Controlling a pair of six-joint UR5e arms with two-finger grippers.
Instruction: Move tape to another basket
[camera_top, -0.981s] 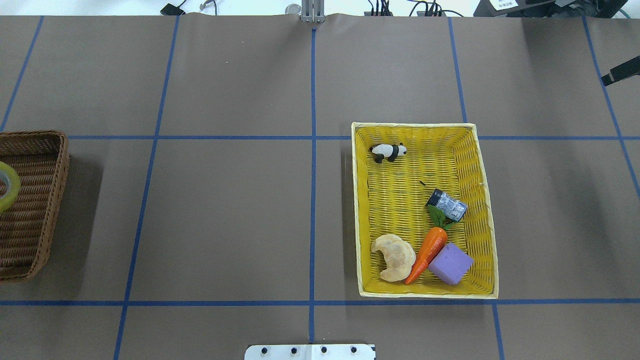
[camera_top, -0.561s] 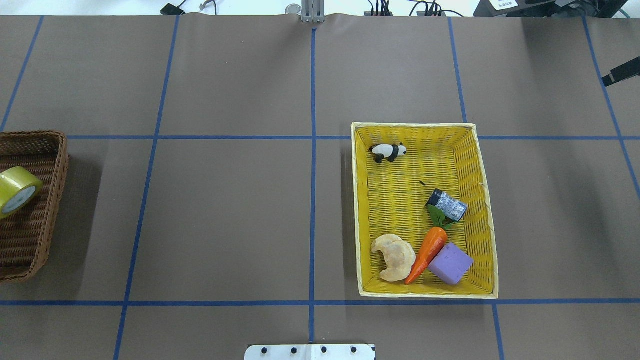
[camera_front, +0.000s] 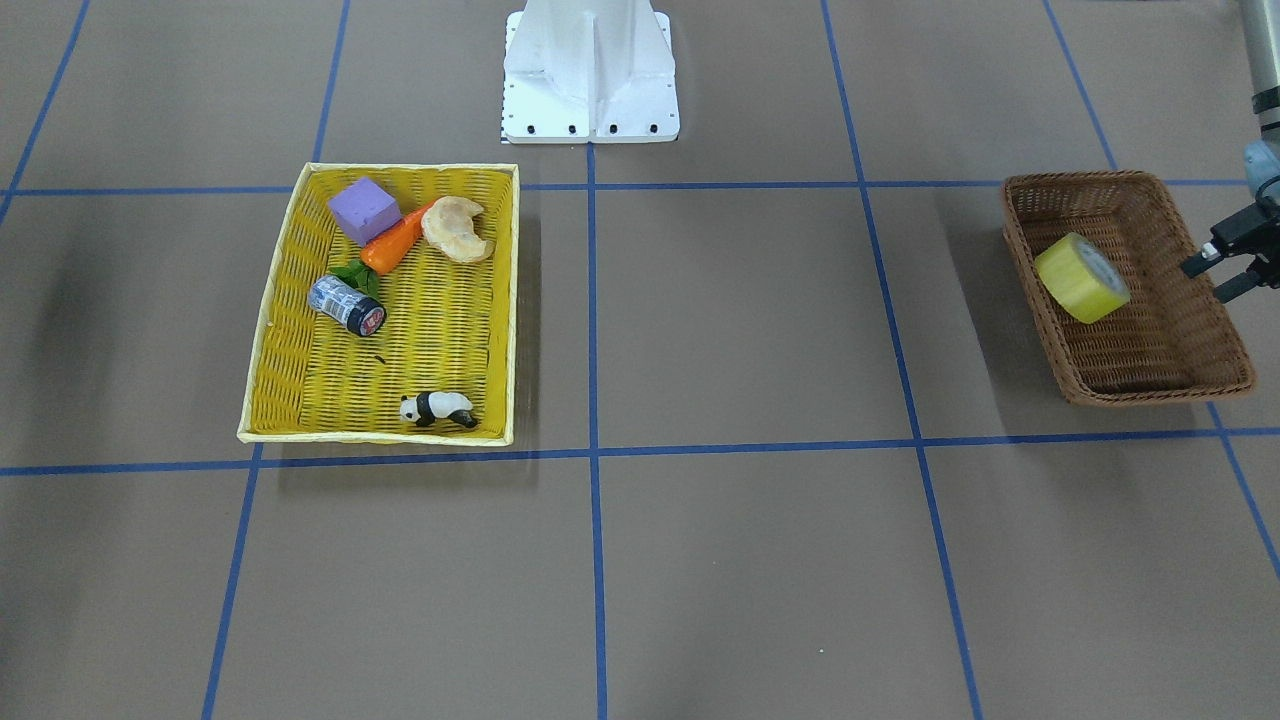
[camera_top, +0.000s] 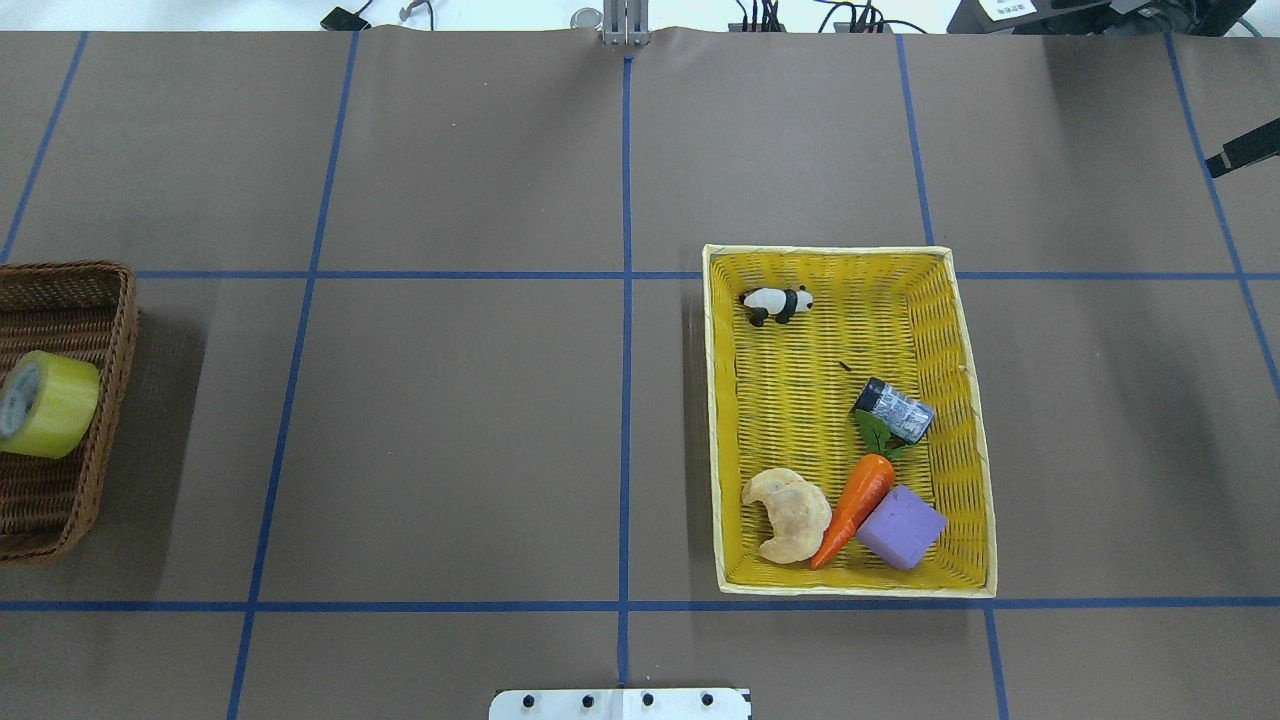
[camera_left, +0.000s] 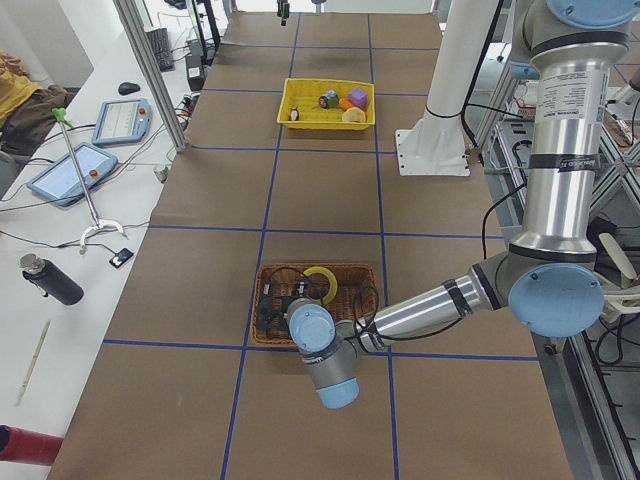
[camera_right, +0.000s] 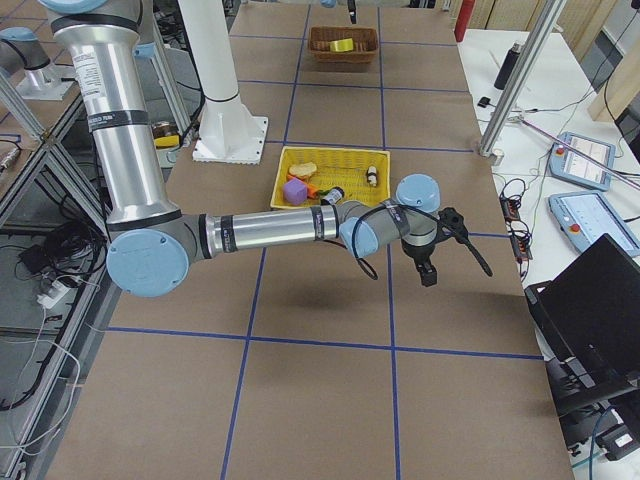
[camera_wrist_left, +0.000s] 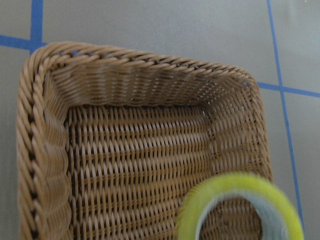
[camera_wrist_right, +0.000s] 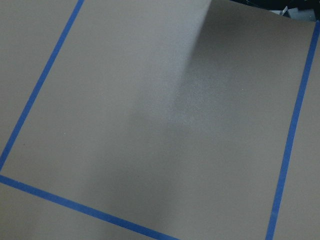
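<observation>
The tape (camera_front: 1082, 278) is a yellowish roll that lies loose on its side in the dark brown wicker basket (camera_front: 1160, 385). In the overhead view the tape (camera_top: 48, 404) sits in the basket (camera_top: 90, 470) at the table's left edge. My left gripper (camera_front: 1222, 275) is open and empty, above the basket near its outer wall. The left wrist view looks down into the basket (camera_wrist_left: 125, 80), with the tape (camera_wrist_left: 240, 210) blurred at the bottom right. My right gripper (camera_right: 440, 260) is open and empty over bare table, far from both baskets.
A bright yellow woven basket (camera_top: 960, 330) on the right half holds a toy panda (camera_top: 777, 304), a small can (camera_top: 895, 408), a carrot (camera_top: 855, 505), a purple block (camera_top: 901, 527) and a croissant (camera_top: 788, 513). The robot's white base (camera_front: 590, 75) stands at the table's middle edge.
The tape has come further into view in the brown basket, tumbling and turning from the left edge toward its middle. Nothing in the yellow basket has moved.
</observation>
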